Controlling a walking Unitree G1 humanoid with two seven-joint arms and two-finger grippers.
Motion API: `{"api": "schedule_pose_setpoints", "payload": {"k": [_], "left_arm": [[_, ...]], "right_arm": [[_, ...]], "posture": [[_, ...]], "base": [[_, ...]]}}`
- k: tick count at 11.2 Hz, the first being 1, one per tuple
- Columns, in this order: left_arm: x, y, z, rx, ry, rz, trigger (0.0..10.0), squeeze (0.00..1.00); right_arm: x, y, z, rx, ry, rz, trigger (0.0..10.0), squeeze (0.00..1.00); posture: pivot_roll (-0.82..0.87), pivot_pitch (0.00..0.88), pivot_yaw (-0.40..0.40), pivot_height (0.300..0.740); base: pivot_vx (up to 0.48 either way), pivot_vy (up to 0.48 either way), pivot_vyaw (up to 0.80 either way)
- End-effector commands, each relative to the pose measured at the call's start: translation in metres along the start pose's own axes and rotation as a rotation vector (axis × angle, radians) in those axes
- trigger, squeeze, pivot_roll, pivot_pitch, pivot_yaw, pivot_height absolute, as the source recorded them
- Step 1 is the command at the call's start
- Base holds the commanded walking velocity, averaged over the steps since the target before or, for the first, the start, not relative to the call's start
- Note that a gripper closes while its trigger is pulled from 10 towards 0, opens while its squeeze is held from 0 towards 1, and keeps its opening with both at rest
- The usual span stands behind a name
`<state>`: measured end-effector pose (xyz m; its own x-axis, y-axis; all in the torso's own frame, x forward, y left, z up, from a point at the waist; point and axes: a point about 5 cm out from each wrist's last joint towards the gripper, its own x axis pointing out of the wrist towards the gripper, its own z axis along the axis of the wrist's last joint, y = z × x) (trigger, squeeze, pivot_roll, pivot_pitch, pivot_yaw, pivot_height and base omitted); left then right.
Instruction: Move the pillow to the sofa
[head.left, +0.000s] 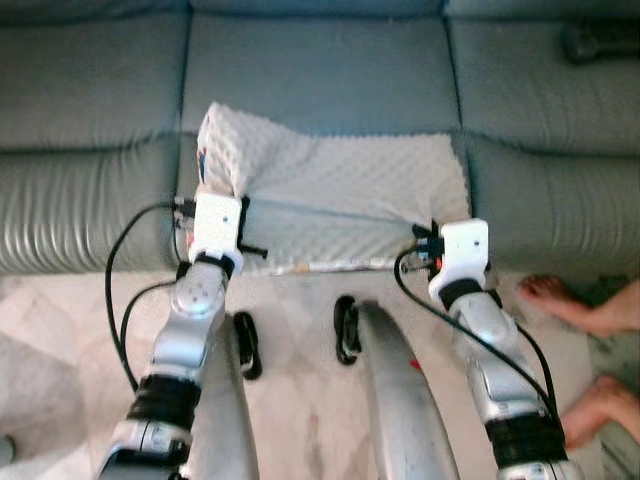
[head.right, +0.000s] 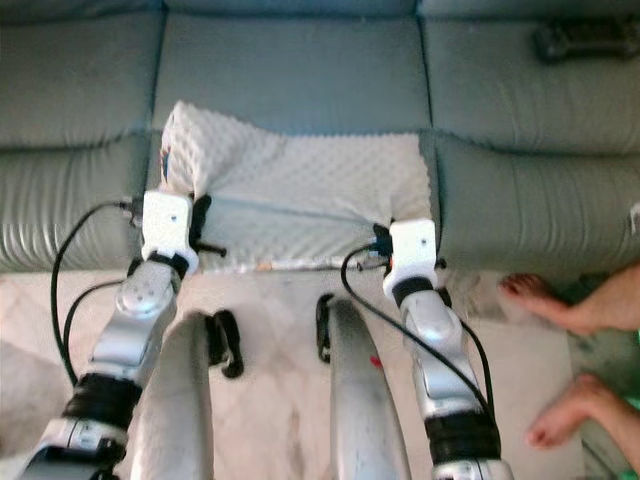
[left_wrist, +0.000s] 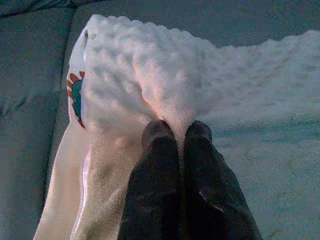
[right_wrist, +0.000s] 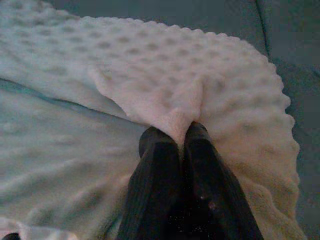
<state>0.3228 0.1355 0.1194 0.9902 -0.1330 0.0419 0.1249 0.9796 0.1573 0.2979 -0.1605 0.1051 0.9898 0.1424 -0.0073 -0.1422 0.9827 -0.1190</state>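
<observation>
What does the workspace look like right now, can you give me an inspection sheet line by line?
Surface: grey-blue sofa seat, with pale tiled floor in front.
Job's things: white dimpled pillow lying on the seat's front edge, left end lifted.
Clutter: dark object on the sofa, far right.
Grippers: left gripper and right gripper each pinch pillow fabric.
Cables: black cables loop along both forearms.
Surroundings: a person's bare feet at the right.

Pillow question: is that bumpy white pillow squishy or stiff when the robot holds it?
Probably squishy: the pillow bunches into a fold where the left tool pinches it. The right tool pinches a similar tuft. It likely sags when lifted, and seems light.
</observation>
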Motion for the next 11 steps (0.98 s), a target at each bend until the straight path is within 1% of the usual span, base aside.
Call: {"api": "schedule_pose_setpoints", "payload": {"k": [1, 8, 11], "left_arm": [[-0.0061, -0.0023, -0.0086, -0.002, 0.024, -0.014, 10.0, 0.0], [-0.0059, -0.0046, -0.0089, -0.009, 0.021, -0.023, 10.0, 0.0], [-0.0071, -0.0063, -0.0107, -0.008, 0.031, -0.037, 10.0, 0.0]], "right_arm": [[-0.007, -0.0023, -0.0084, -0.003, 0.023, -0.005, 10.0, 0.0], [-0.0069, -0.001, -0.0079, -0.007, 0.014, -0.001, 10.0, 0.0], [-0.0055, 0.0028, -0.0085, -0.014, 0.017, -0.006, 10.0, 0.0]], "posture": [[-0.07, 0.5, -0.006, 0.651], [-0.07, 0.503, -0.006, 0.651], [-0.07, 0.508, -0.003, 0.651]], "base": [[0.244, 0.0, 0.0], [0.313, 0.0, 0.0], [0.315, 0.0, 0.0]]}}
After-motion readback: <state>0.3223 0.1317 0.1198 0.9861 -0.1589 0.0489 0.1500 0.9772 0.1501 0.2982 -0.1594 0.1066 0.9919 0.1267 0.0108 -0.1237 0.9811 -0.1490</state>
